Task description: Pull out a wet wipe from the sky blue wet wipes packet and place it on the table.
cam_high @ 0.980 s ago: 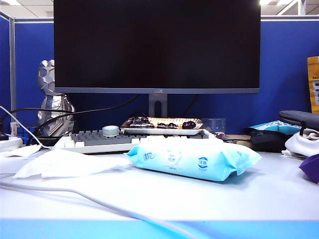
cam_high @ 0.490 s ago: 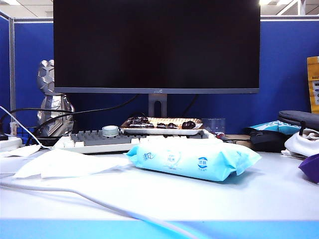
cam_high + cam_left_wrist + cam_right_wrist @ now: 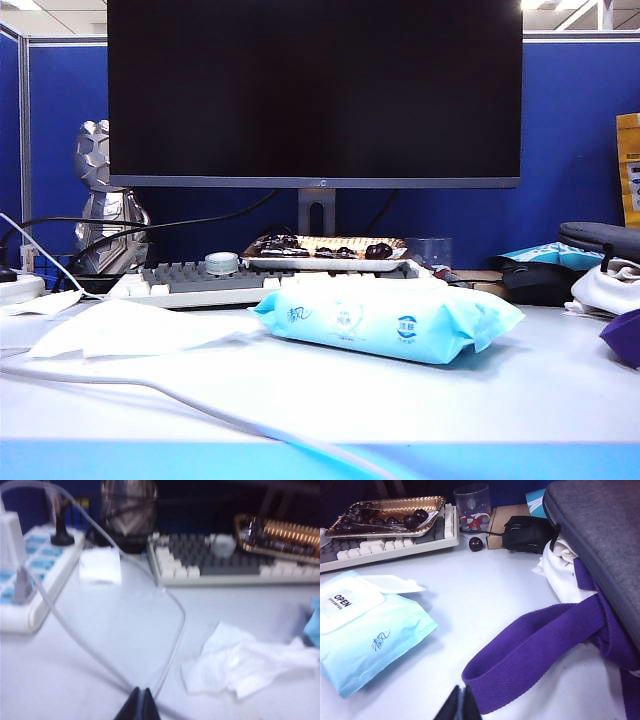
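Note:
The sky blue wet wipes packet [image 3: 390, 320] lies mid-table, its whitish flap marked OPEN [image 3: 350, 602]. A crumpled white wet wipe [image 3: 140, 328] rests flat on the table [image 3: 420, 400] to the packet's left, also seen in the left wrist view [image 3: 245, 662]. No arm shows in the exterior view. My left gripper [image 3: 140, 692] hovers over bare table short of the wipe, jaws pressed together and holding nothing. My right gripper [image 3: 460, 690] is shut too, empty, beside a purple strap and well clear of the packet.
A clear cable [image 3: 165, 630] loops across the table near the left gripper. A power strip [image 3: 30, 580], keyboard [image 3: 210, 280], gold tray of dark fruit [image 3: 390, 512], monitor [image 3: 315, 90], black mouse [image 3: 527, 532] and grey bag with purple strap [image 3: 540, 645] crowd the back and right.
Nothing moves in the exterior view; packet and wipe stay where they were.

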Controlling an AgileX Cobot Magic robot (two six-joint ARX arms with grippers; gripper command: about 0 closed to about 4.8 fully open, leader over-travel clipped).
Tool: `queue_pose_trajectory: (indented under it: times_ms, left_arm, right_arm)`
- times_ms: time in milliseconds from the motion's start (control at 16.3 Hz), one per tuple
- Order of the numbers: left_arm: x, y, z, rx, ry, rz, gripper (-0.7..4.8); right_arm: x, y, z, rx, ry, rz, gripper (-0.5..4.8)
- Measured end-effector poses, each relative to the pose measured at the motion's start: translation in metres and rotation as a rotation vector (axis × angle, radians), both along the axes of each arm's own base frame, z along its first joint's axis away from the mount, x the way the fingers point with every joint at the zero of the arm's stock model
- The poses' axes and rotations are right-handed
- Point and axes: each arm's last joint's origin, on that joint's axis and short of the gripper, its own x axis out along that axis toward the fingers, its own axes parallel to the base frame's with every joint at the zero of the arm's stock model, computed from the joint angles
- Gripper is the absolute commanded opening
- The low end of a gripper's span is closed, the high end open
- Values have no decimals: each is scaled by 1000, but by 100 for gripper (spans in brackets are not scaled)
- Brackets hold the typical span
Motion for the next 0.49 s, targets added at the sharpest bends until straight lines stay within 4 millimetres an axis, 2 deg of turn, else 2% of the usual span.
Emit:
queue_pose_trajectory:
  times_ms: [490]
  left_arm:
    - [0,1,-1,7,9,6,-1]
  right_arm:
    - [0,0,0,0,0,0,-4]
